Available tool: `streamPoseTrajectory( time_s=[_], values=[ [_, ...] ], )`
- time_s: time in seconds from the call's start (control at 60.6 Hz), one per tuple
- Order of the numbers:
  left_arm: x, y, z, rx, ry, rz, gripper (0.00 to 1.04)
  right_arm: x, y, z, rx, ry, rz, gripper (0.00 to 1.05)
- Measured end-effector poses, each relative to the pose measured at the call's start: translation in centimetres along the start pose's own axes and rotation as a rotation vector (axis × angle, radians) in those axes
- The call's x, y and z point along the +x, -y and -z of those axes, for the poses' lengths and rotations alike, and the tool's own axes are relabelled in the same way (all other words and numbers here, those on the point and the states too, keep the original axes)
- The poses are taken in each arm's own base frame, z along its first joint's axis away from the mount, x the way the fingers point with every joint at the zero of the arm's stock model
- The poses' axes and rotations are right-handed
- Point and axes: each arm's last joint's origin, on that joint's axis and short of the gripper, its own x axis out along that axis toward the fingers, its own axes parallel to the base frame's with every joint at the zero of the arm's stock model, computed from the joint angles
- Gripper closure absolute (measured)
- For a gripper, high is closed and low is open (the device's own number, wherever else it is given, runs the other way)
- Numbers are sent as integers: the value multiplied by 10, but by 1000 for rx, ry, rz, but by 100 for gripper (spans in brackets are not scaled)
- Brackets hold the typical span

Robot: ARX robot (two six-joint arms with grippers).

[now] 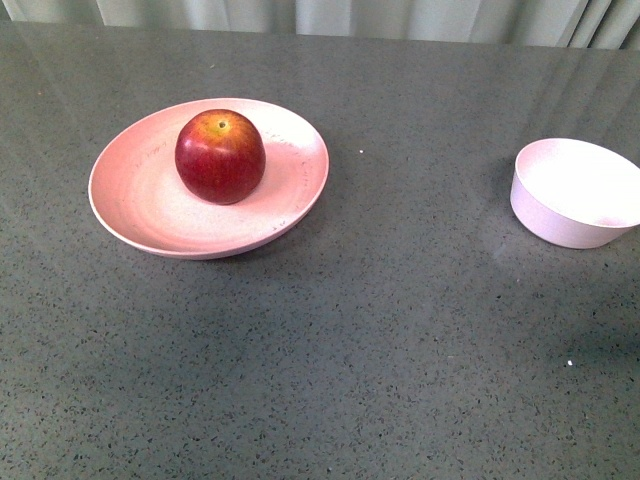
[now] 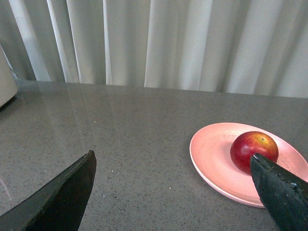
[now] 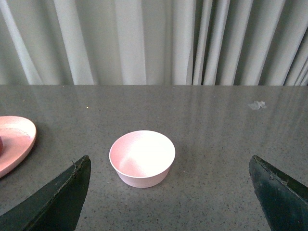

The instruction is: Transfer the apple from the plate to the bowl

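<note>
Grey speckled stone forms the table that carries all task items. The front view shows neither arm, so you must read each claw from its own wrist view.

Left claw: its two dark fingers stand wide apart, with table and part of the plate showing between them. The apple lies ahead of this claw, off its centre line toward one finger. In the left wrist view that finger's tip overlaps the apple's lower edge. The front view settles the matter: nothing is touching the apple. There you see it resting stem dimple up on the plate, inside the rim.

Right claw: its fingers are likewise spread wide and grip nothing. The bowl stands upright and empty ahead of this claw, between the lines of its two fingers and nearer one of them. Only an edge of the plate enters the right wrist view, beyond that same finger.

The front view shows plate and bowl well apart on the table.

A pale curtain hangs behind the table's far edge, full height in both wrist views. A small pale scrap, far ahead of the right claw, appears in the right wrist view only.
</note>
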Motion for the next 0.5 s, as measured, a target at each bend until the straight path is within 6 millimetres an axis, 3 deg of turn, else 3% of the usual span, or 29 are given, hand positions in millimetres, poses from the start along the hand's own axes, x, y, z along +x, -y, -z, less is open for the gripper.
streamPoseTrajectory(
  time_s=[0.495],
  values=[
    [0, 0, 0, 0, 0, 0, 9, 0, 0, 0, 0, 0, 0, 9]
  ],
)
